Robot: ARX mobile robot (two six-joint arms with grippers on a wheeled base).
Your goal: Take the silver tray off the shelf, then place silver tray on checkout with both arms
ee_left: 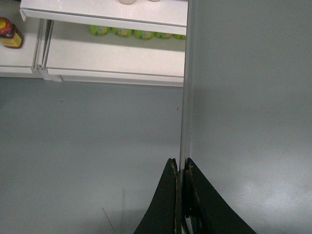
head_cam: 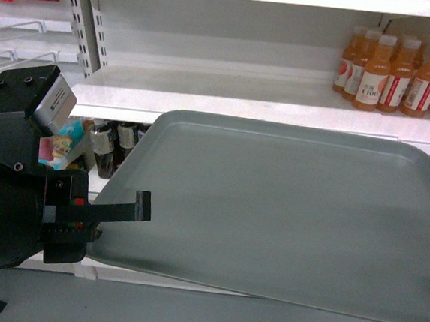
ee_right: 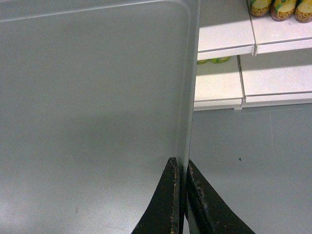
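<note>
orange juice bottles point(head_cam: 399, 75) upper right; dark bottles point(head_cam: 115, 143) lower left; grey floor point(ee_left: 87, 146).

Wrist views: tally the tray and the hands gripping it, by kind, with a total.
Silver tray: 1
Hands shut on its rim: 2 (left hand, right hand)
Total: 3

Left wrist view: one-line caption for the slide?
Left pincer shut on the silver tray at its edge, the tray held above grey floor, white shelves behind.
</note>
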